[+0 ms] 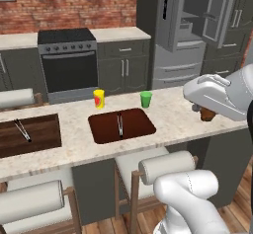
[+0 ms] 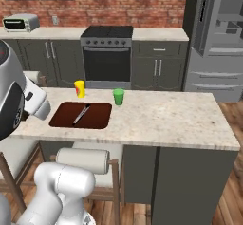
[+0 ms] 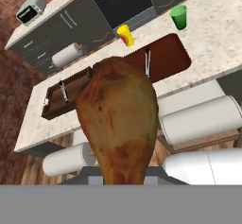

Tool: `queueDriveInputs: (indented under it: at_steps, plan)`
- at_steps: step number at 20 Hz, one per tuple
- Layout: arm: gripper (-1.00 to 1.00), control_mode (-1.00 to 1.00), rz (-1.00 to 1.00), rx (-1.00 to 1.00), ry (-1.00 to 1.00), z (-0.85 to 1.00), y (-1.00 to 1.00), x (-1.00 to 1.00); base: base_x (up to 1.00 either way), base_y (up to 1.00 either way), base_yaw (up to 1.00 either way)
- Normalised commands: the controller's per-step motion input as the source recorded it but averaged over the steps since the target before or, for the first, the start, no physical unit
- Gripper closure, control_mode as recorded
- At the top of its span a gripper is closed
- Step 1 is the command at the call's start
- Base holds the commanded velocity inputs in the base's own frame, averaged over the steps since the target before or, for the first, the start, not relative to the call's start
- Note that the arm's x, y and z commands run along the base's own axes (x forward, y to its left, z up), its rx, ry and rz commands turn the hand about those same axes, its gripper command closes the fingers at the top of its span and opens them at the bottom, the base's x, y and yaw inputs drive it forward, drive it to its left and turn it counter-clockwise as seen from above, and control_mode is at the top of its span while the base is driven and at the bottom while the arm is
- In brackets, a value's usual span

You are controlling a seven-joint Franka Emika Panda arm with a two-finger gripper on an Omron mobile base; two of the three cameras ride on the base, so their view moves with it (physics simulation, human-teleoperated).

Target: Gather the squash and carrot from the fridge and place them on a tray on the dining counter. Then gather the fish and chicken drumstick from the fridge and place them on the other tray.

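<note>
- The gripper (image 1: pixel 206 112) is closing firmly on the chicken drumstick (image 3: pixel 119 119) and is carrying it on the robot's side of the dining counter (image 1: pixel 168 110), short of the trays; in the hand view the browned drumstick is standing large between the finger tips, thick end away from the camera.
- In the left base view a small brown portion of the drumstick is showing beneath the white hand, just above the counter's near edge.
- Two dark brown trays are lying on the counter: the near tray (image 1: pixel 121 125) is sitting in front of the yellow cup (image 1: pixel 99 98) and the green cup (image 1: pixel 146 99), and the far tray (image 1: pixel 30 134) is lying well to its left.
- Each tray is showing a thin metallic utensil; no vegetable or fish is distinguishable on either, so which tray is meant for the meat cannot be told.
- The fridge (image 1: pixel 184 30) is standing open behind the counter.
- Judged step: the transport of the drumstick toward its tray is in hand.
- Judged next move: the hand is needing to travel forward over the chosen tray, descend until the drumstick is nearly touching the tray floor, clear of the utensil, and only then release.
</note>
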Motion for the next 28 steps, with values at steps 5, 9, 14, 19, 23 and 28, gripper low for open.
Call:
queueDriveInputs:
  at_steps: [5,9,14,19,23,28]
  plan:
    - [1.00,1.00,0.00,0.00,0.00,0.00,0.00,0.00,-0.07,-0.06,0.00]
    - [1.00,1.00,0.00,0.00,0.00,0.00,0.00,0.00,0.00,0.00,0.00]
    - [1.00,1.00,0.00,0.00,0.00,0.00,0.00,0.00,0.00,0.00,0.00]
    - [1.00,1.00,0.00,0.00,0.00,0.00,0.00,0.00,0.00,0.00,0.00]
    - [1.00,1.00,0.00,0.00,0.00,0.00,0.00,0.00,0.00,0.00,0.00]
    - [1.00,1.00,0.00,0.00,0.00,0.00,0.00,0.00,0.00,0.00,0.00]
